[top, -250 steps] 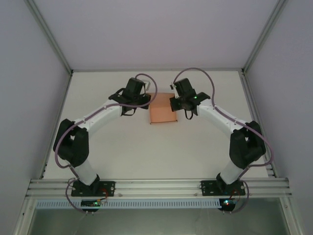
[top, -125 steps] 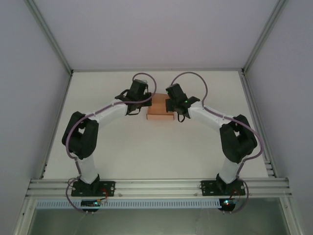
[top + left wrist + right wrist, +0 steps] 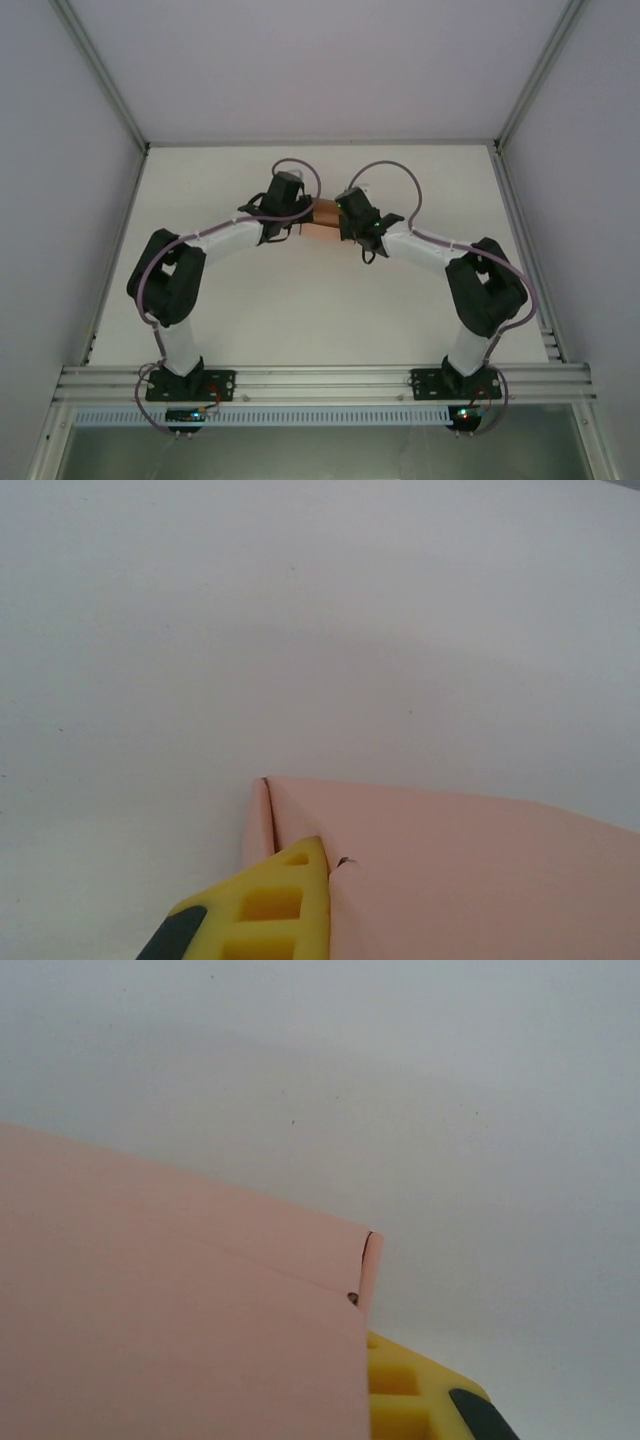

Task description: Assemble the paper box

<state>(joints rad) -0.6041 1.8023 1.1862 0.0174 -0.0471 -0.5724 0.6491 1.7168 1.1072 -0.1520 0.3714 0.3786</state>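
Assembly stands partway at best. The paper box shows folded pink panels and a creased corner flap, but no finished, closed box can be confirmed, so closing and tucking appear outstanding. It lies over the far middle of the tabletop, between both arms. Left gripper and right gripper are each closed, seemingly pinching opposite card edges. Both arms reach inward, elbows out, wrists nearly meeting.

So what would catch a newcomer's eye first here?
The salmon-pink paper box, far middle of the white table, held between the left gripper and right gripper reaching in from both sides. Up close, a bright yellow fingertip sits at a card corner in each wrist view.
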